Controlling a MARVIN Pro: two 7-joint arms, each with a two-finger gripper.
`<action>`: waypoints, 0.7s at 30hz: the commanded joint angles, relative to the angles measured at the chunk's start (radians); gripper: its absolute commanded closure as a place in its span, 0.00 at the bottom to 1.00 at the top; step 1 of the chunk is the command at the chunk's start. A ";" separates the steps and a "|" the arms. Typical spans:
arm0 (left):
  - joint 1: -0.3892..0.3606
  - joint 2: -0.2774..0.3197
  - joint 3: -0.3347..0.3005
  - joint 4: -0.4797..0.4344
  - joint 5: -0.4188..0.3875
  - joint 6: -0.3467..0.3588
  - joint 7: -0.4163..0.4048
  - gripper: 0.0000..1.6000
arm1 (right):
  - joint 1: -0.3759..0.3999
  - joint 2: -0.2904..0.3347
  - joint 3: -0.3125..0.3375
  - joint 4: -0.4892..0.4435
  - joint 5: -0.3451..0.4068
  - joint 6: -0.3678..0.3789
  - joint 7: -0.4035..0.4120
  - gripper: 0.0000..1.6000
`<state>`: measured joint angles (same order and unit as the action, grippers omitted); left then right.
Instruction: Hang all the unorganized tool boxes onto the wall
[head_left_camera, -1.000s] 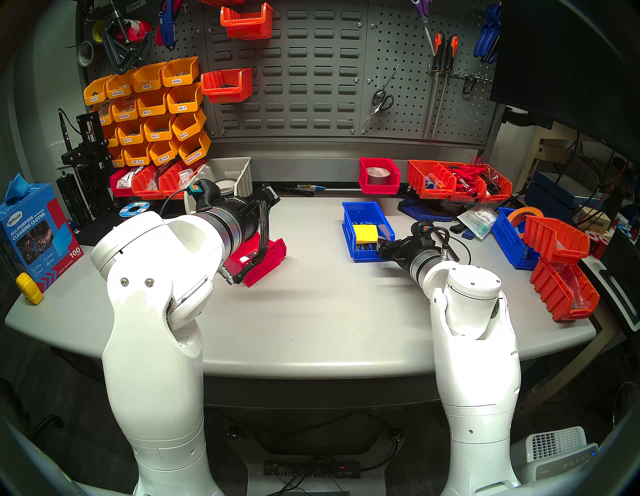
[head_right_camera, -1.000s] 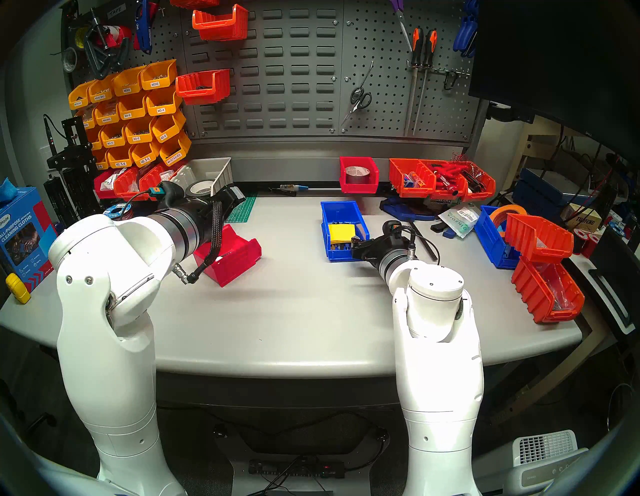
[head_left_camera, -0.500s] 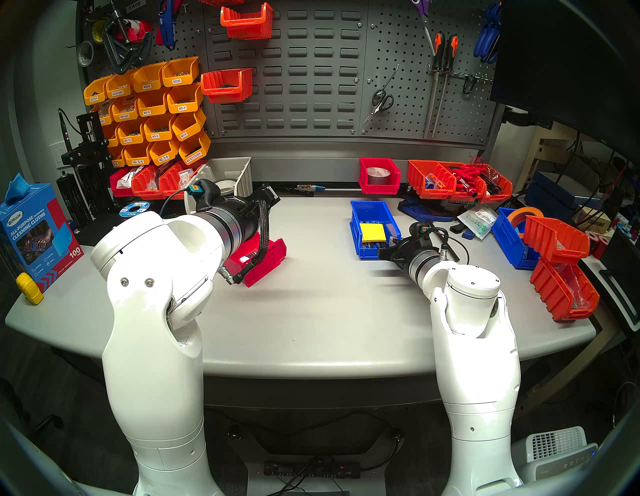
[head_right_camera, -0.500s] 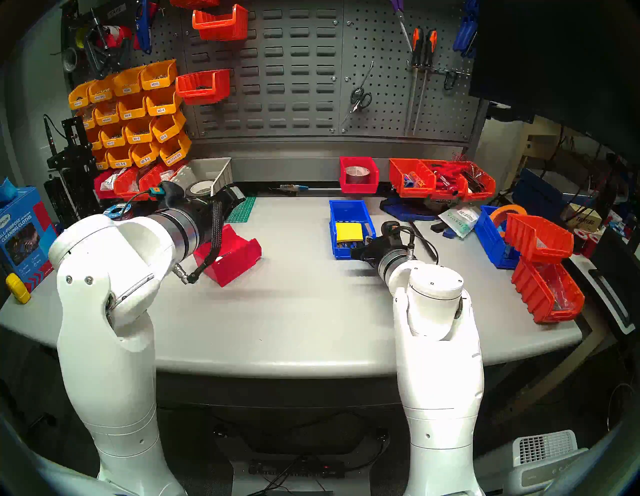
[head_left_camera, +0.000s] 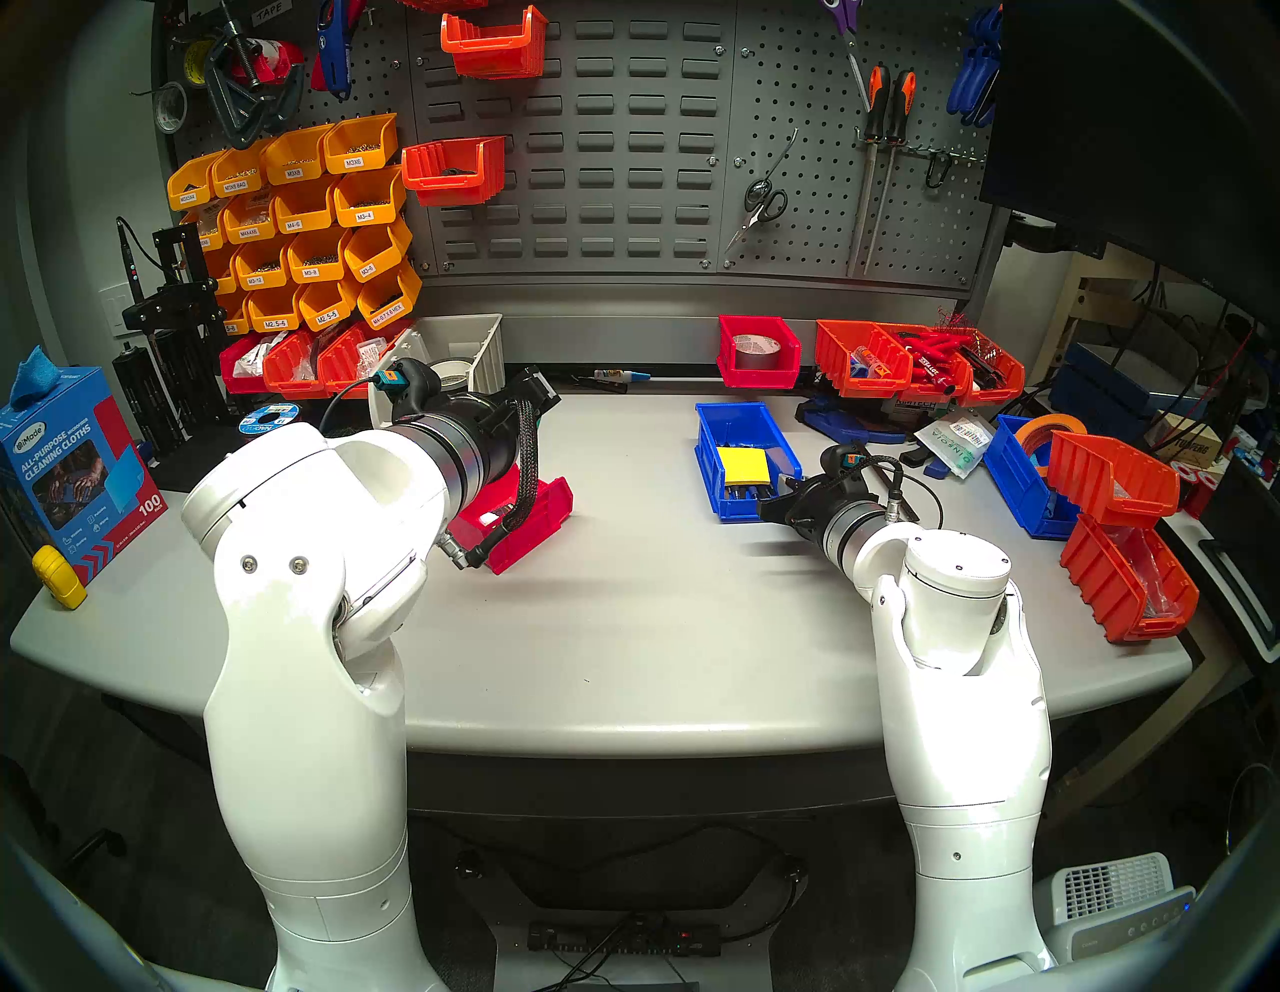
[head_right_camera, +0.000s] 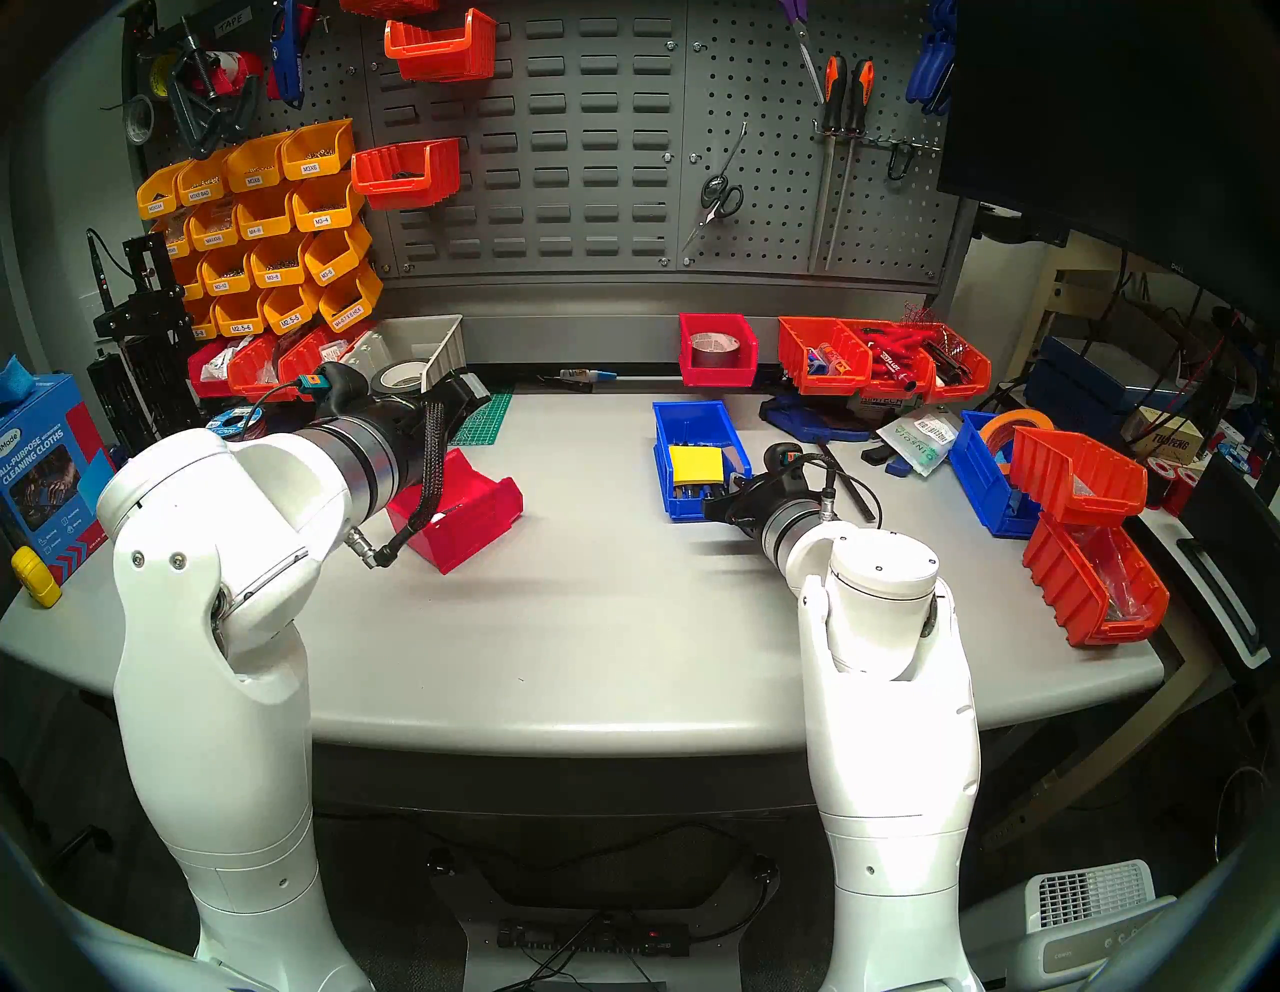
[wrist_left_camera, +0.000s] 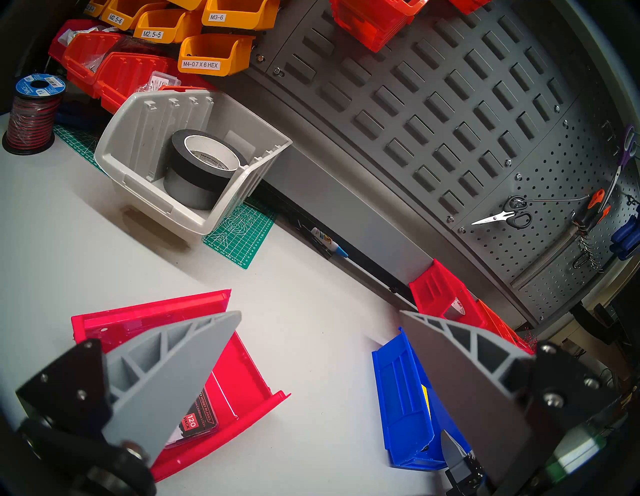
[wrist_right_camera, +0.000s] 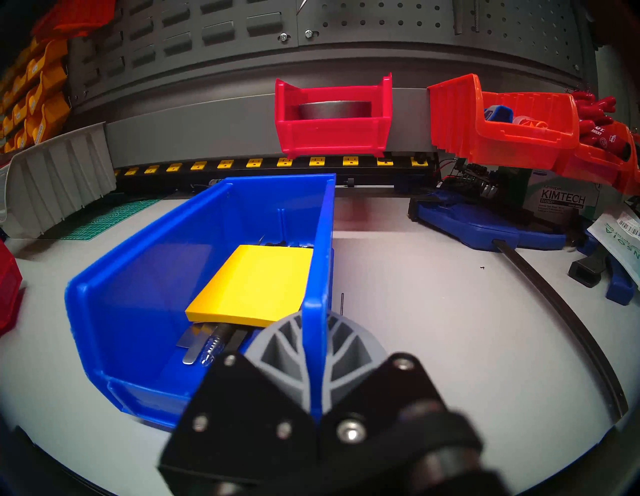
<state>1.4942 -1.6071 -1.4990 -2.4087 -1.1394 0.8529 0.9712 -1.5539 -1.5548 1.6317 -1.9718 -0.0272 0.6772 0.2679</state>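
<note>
My right gripper (wrist_right_camera: 313, 360) has its jaws clamped on the blue bin's (wrist_right_camera: 145, 311) right wall. My left gripper (wrist_left_camera: 320, 317) hangs with jaws apart, lower frame, over the worktop (wrist_left_camera: 304, 433).

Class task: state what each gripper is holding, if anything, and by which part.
The right gripper pinches the blue plastic open-top bin by its right side wall, near the front. The left gripper holds nothing.

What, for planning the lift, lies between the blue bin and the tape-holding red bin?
A black power strip with yellow sockets, under the red bin, behind the blue bin; right wrist view.
</note>
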 joint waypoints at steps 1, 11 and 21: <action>-0.002 0.001 0.001 -0.010 0.001 0.000 0.000 0.00 | -0.005 0.020 -0.022 -0.033 0.006 -0.011 0.035 1.00; -0.003 0.001 0.001 -0.009 0.001 0.000 0.000 0.00 | 0.039 -0.023 -0.049 -0.021 0.003 -0.039 0.001 1.00; -0.003 0.001 0.001 -0.009 0.001 0.000 0.000 0.00 | 0.094 -0.057 -0.065 -0.020 0.010 -0.042 -0.037 1.00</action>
<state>1.4942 -1.6071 -1.4990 -2.4086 -1.1394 0.8529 0.9712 -1.5273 -1.5820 1.5753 -1.9673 -0.0187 0.6582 0.2507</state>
